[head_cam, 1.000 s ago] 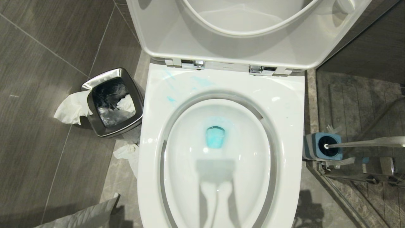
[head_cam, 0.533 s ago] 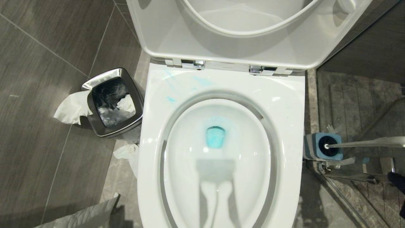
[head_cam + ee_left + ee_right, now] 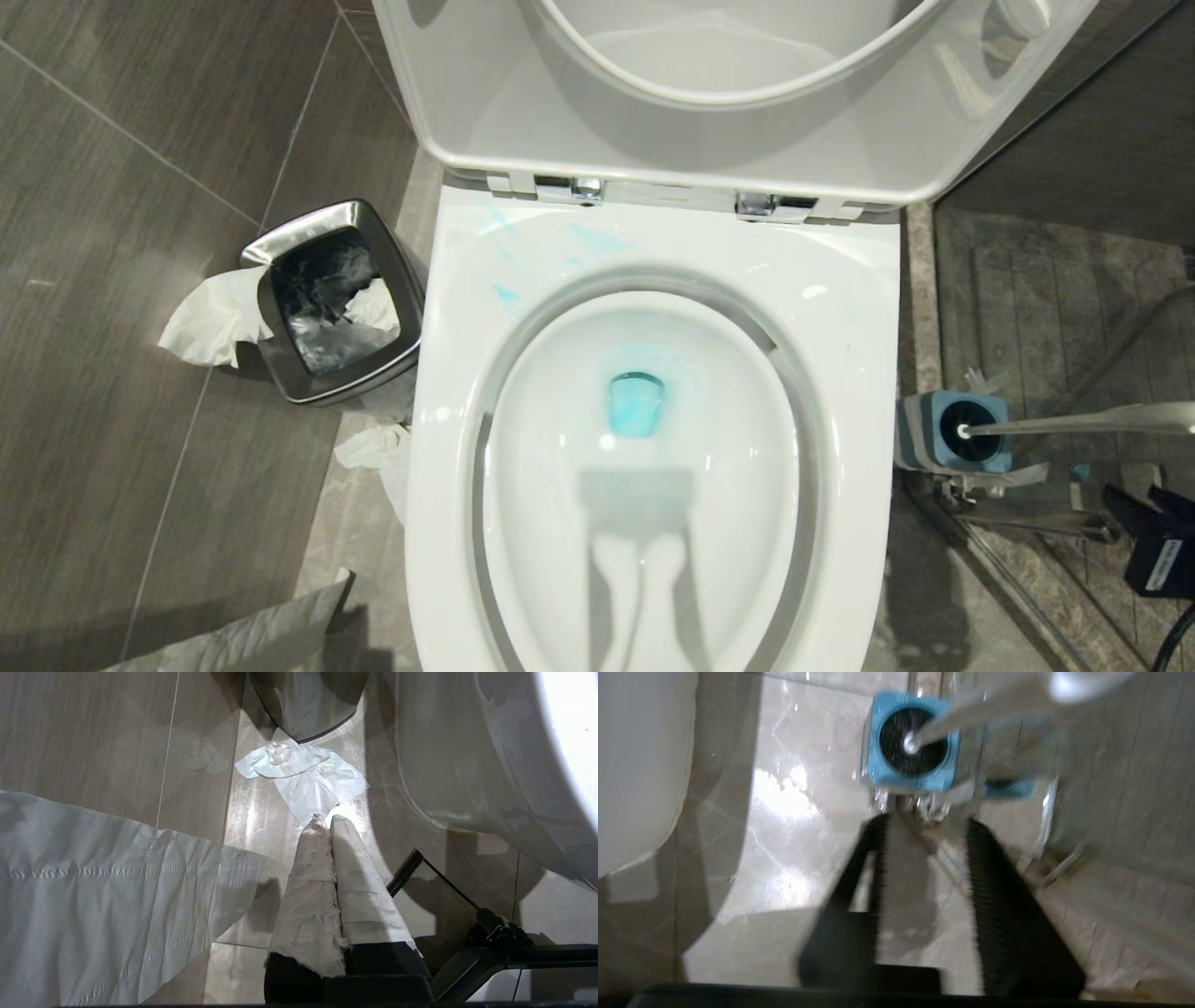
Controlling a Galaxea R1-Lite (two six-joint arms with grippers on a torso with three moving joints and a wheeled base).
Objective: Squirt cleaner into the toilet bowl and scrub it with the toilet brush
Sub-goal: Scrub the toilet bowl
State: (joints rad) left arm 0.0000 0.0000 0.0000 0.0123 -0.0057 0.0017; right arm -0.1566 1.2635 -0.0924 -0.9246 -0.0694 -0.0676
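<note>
Toilet brush (image 3: 1074, 422) sat in its blue-topped grey holder (image 3: 952, 431) right of the toilet bowl (image 3: 840, 308), turquoise cleaner (image 3: 636, 405) pooled inside. I saw the right gripper (image 3: 924, 833) spread, empty, near the holder; left gripper (image 3: 325, 821) pressed together. Grey floor tiles (image 3: 121, 187).

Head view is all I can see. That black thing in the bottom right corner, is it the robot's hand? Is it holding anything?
Observer: Yes, that's the right gripper. Its wrist camera shows the fingers apart and empty, aimed at the toilet brush in its holder.
Visitor: And the other hand?
Observer: The left gripper is shut, wrapped in white, hanging low beside the toilet bowl.
Visitor: Anything near it?
Observer: Its tips point at a crumpled tissue on the floor.
</note>
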